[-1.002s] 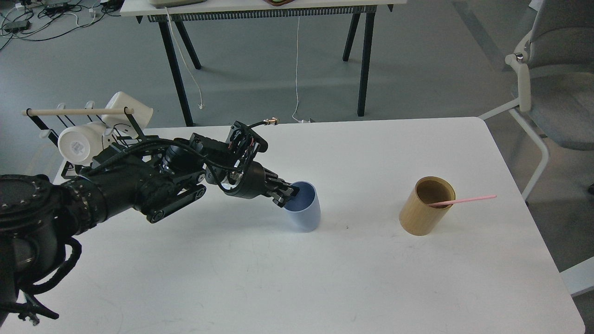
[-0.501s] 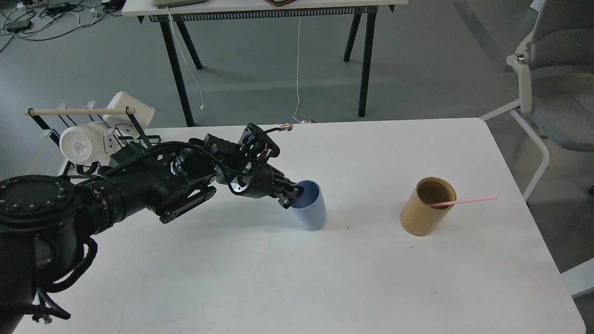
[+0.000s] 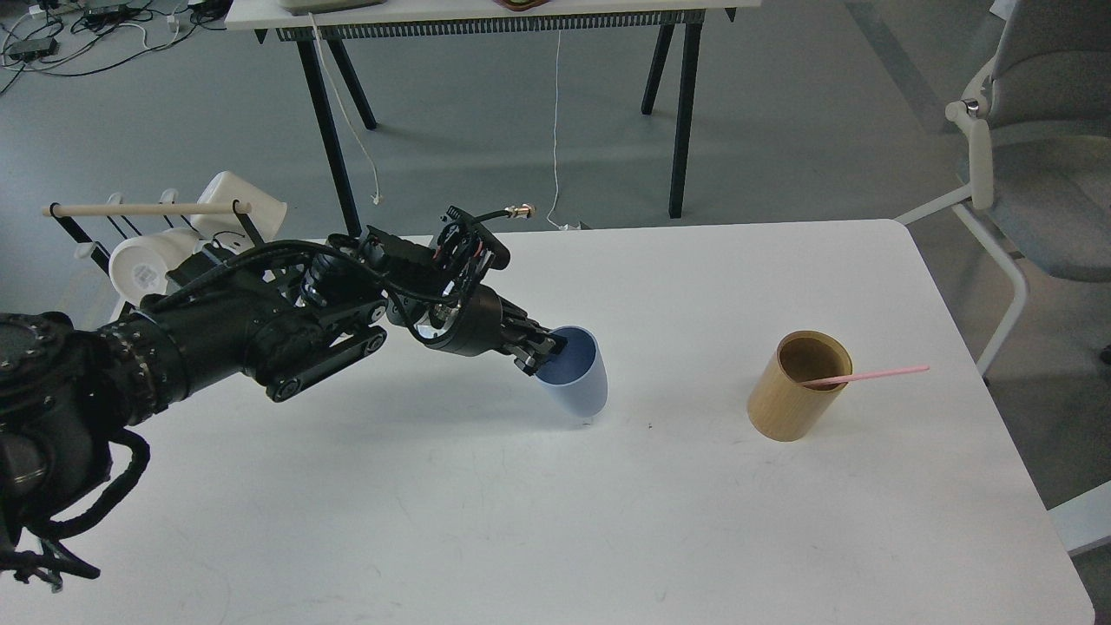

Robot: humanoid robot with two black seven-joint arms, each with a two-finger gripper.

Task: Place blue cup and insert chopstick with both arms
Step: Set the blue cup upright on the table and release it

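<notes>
The light-blue cup (image 3: pixel 577 382) is near the middle of the white table (image 3: pixel 608 521), tilted with its mouth toward the left. My left gripper (image 3: pixel 540 350) is shut on the cup's left rim, one finger inside the mouth. The cup's base is at or just above the tabletop; I cannot tell if it touches. A thin pink chopstick (image 3: pixel 872 374) leans out of the tan wooden cylinder cup (image 3: pixel 798 384) to the right, its free end pointing right. My right arm is out of view.
At the table's far left stands a rack (image 3: pixel 147 210) with a pale wooden rod and white mugs (image 3: pixel 143 265). A grey chair (image 3: pixel 1033 156) stands off the right edge. Behind is another table with black legs (image 3: pixel 321 113).
My left gripper has tipped the cup further, and raised it slightly with its mouth turned more to the left. The chopstick and wooden cup have not moved.
</notes>
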